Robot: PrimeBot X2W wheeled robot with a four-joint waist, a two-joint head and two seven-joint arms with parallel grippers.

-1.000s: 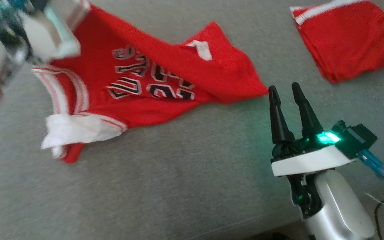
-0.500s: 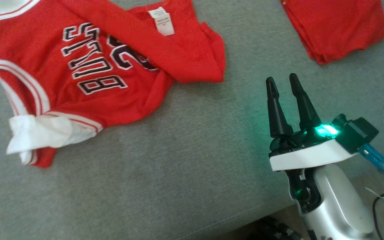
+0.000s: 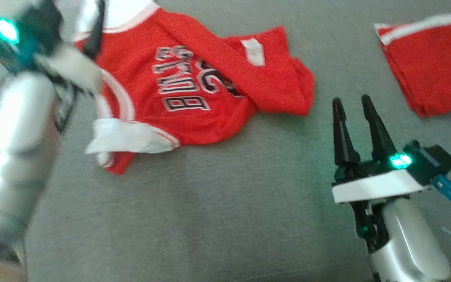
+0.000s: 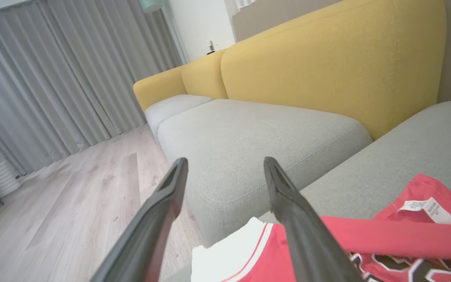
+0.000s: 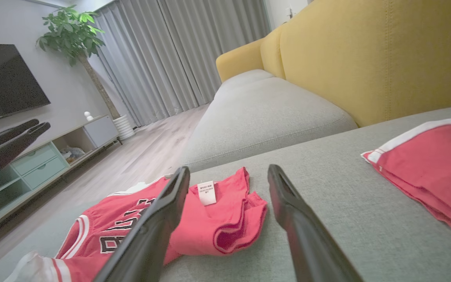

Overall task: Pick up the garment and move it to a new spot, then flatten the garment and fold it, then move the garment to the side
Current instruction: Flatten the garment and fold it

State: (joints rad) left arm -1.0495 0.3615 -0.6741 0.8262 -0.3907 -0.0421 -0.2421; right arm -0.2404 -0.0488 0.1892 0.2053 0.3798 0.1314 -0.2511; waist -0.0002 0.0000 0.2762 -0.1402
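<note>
We find the garment (image 3: pixel 194 82), a red jersey with white trim, lying rumpled on the grey sofa seat (image 3: pixel 229 203). One long fold of red is thrown across its chest and a white flap is turned out at its near left corner. The left gripper (image 4: pixel 225 162) hangs over the jersey's white-edged left side with its fingers wide apart and nothing between them. The right gripper (image 3: pixel 351 101), fingers likewise spread, stands over bare cushion near the jersey's right corner without touching it. Since neither holds the cloth, we judge the placing step done or nearly so. Flattening, folding and moving it aside all remain. A second red piece (image 3: pixel 433 66) lies folded well apart on the right. Black, white-edged letters on the chest read BULLS as far as we can tell, with a number beneath, starting with 2, partly hidden by the fold. The print on the white tag (image 3: pixel 253 51) is too small to read.
</note>
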